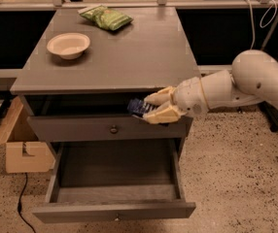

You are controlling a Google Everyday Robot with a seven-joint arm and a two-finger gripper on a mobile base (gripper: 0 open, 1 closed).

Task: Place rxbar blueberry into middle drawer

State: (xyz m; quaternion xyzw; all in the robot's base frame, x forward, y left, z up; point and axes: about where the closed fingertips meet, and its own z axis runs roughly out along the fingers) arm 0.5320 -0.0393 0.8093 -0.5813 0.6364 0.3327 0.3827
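Two fingers [161, 114] of the gripper [150, 108] pinch the bar [135, 105], nearly closed, high above the open drawer [114, 211].
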